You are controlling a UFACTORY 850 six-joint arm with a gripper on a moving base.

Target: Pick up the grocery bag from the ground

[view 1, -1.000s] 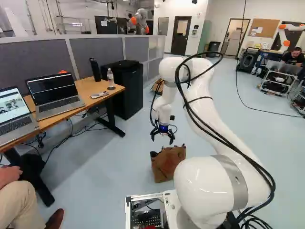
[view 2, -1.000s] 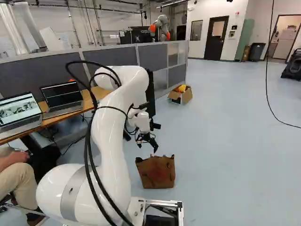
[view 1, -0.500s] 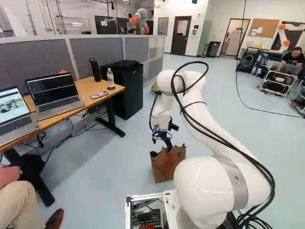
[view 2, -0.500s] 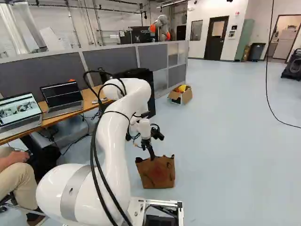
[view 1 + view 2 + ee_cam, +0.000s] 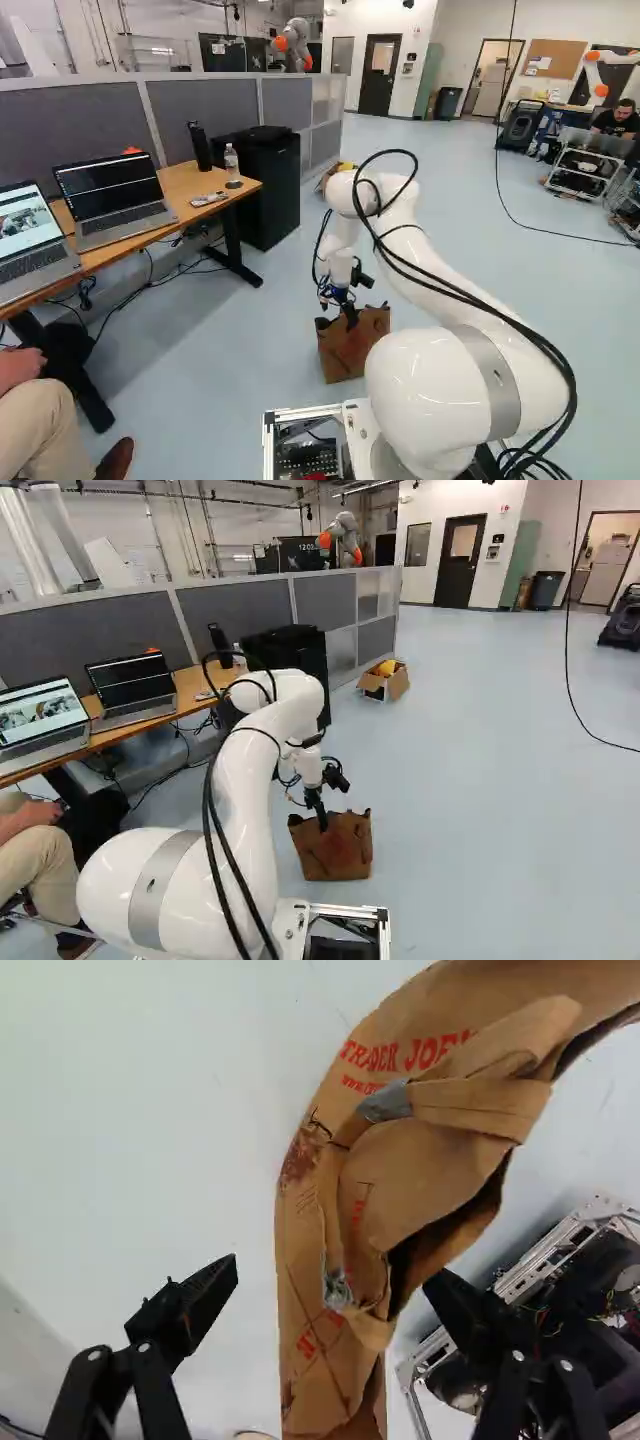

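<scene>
My black end effector [image 5: 338,307] hangs at the top of the crumpled brown paper bag [image 5: 350,352] standing on the pale blue floor [image 5: 250,340], right of the long wooden counter [image 5: 196,180].

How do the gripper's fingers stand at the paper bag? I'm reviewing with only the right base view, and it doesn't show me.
Observer: The wrist view shows the gripper open, its fingers spread wide with part of the bag between them.
Operator: Could both fingers be touching it anyway?
Observer: No. The wrist view shows a strip of floor between one finger and the bag's side.
</scene>
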